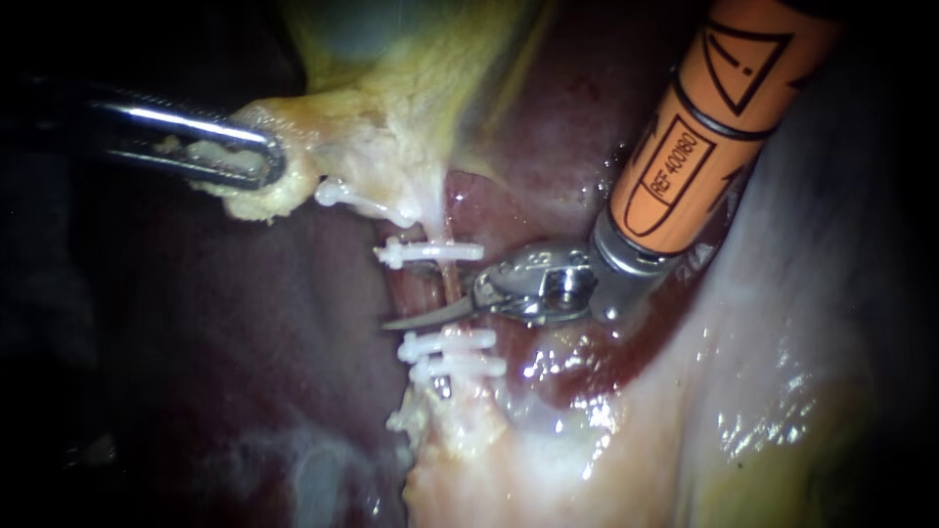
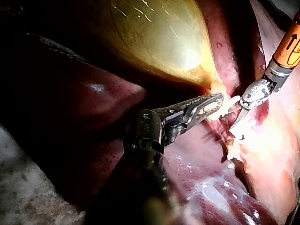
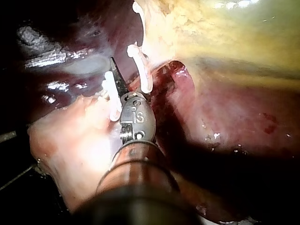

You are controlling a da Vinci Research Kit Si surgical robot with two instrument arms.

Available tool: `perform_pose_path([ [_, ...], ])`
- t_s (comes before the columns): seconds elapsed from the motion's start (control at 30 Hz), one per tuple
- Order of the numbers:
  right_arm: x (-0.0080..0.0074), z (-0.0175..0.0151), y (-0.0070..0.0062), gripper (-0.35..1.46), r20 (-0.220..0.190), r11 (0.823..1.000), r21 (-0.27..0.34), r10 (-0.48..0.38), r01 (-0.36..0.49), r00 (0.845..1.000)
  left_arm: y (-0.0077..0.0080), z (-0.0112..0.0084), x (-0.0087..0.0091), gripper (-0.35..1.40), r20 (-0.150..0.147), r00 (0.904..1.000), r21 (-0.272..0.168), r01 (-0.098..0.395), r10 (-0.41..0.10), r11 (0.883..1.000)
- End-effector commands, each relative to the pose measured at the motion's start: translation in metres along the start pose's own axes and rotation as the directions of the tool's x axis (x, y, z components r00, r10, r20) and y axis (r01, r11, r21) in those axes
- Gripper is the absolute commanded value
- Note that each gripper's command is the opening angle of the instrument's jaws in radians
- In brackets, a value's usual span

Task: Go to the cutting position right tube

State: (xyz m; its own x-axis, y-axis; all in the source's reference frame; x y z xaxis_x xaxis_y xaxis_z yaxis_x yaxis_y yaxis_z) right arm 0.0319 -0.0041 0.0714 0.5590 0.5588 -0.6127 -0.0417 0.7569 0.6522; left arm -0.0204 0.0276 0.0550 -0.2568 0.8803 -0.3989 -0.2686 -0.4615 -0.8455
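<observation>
The right tube (image 1: 451, 282) runs thin and reddish between one white clip (image 1: 430, 251) above and two white clips (image 1: 450, 344) below. My right instrument (image 1: 411, 319), on an orange shaft, holds its pointed blades around this tube in the gap between the clips. The blades are open, one in front of the tube and the other behind it. My left instrument (image 1: 240, 161) is shut on pale yellow tissue at the neck of the gallbladder (image 1: 391, 59) and holds it out to the left, as the left wrist view shows (image 2: 206, 105).
Dark red liver (image 1: 245, 323) surrounds the site. Pale fatty tissue (image 1: 685, 411) fills the lower right. A further white clip (image 1: 352, 200) hangs on a stump just below the gripped tissue. The yellow gallbladder (image 2: 154, 37) bulges beyond my left instrument.
</observation>
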Motion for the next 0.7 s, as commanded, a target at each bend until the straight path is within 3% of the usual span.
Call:
perform_pose_path([
  [0.03,0.0,0.0,0.0,1.37,-0.001,1.0,-0.002,0.0,0.0,1.0,0.0,0.0,0.0,-0.35,0.0,1.0,0.0,0.0,0.0,1.0],
  [0.37,0.0002,0.0002,-0.0003,1.41,-0.024,1.0,0.013,-0.002,0.002,1.0,0.0,0.0,0.0,-0.35,0.0,1.0,0.001,0.0,0.0,1.0],
  [0.7,0.0011,0.0006,-0.0026,1.41,-0.064,0.996,0.093,-0.009,0.015,0.998,0.0,0.0,0.0,-0.35,0.0,1.0,0.0,0.0,0.0,1.0],
])
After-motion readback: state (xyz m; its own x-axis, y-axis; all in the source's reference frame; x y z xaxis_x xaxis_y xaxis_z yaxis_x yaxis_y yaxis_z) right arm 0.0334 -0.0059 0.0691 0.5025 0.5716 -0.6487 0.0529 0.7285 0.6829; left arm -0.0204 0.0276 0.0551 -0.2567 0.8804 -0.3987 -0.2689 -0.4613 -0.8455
